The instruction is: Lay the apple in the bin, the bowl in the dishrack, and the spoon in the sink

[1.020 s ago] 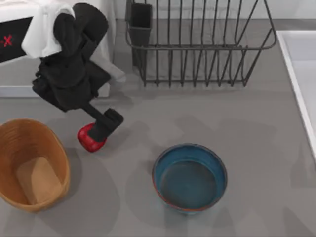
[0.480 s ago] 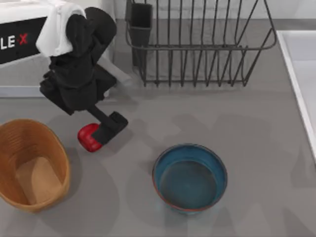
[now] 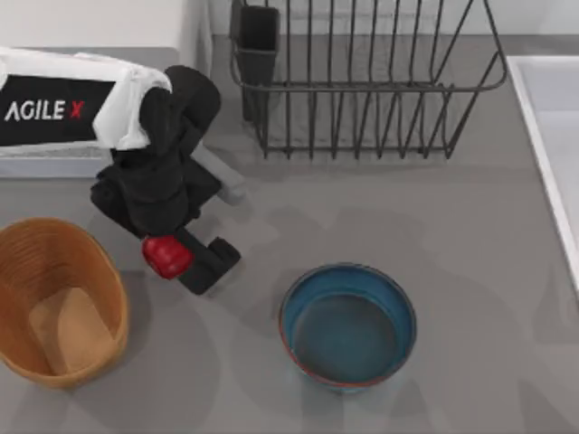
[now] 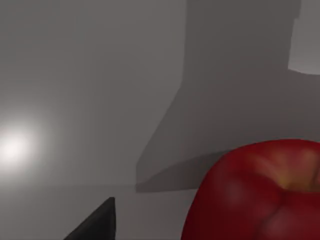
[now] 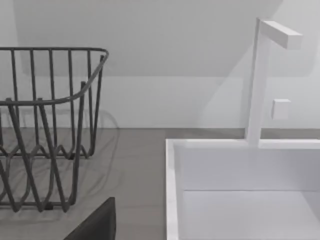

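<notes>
Left end effector [image 3: 185, 259]: black two-finger unit, low over the grey bench [image 3: 470, 271], just right of the oval tan-orange woven bin [image 3: 18, 271]; fingers set about the small glossy red apple [image 3: 166, 256], still open, not yet clamped on it.

Apple: between bin and round deep blue glazed bowl [image 3: 347, 324], nearer the bin; not yet lifted. Likely firm, light, smooth-skinned and slippery; its roundness invites rolling out of a shallow pinch. Best held across the widest girth, with moderate pressure to avoid bruising.

Dark wire dishrack [image 3: 362, 81]: far edge, vacant.

Pale white sink [image 5: 240, 185]: right edge.

Right arm: parked near sink and dishrack.
</notes>
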Controlling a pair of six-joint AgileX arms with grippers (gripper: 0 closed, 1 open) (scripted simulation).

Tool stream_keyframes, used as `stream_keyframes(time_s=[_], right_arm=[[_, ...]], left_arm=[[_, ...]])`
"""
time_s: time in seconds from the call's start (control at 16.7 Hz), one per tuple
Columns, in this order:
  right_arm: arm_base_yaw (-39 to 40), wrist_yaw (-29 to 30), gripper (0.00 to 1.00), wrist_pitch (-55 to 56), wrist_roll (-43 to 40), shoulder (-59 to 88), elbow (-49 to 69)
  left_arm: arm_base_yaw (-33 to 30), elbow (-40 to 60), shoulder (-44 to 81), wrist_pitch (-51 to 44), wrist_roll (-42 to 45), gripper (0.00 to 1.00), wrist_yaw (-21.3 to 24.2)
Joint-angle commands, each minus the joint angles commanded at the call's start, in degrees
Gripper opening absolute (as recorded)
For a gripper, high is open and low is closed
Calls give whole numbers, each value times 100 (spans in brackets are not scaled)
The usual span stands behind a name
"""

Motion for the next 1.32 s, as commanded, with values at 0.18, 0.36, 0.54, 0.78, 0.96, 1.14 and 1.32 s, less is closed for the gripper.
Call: stream_keyframes(time_s=[0.18,0.36,0.54,0.78,0.96,1.14,1.32], right_arm=[[0,0,100,0,0,0,0],[0,0,100,0,0,0,0],[0,0,100,0,0,0,0],[0,0,100,0,0,0,0],[0,0,100,0,0,0,0],[0,0,100,0,0,0,0],[0,0,100,0,0,0,0]], left_arm=[[28,-75,97,167,30,100,2],[28,-75,97,167,30,92,2],[28,-75,97,167,30,70,2],[28,-75,97,167,30,40,2],[28,-75,97,167,30,17,2],[28,-75,97,167,30,0,2],[28,-75,97,167,30,0,2]])
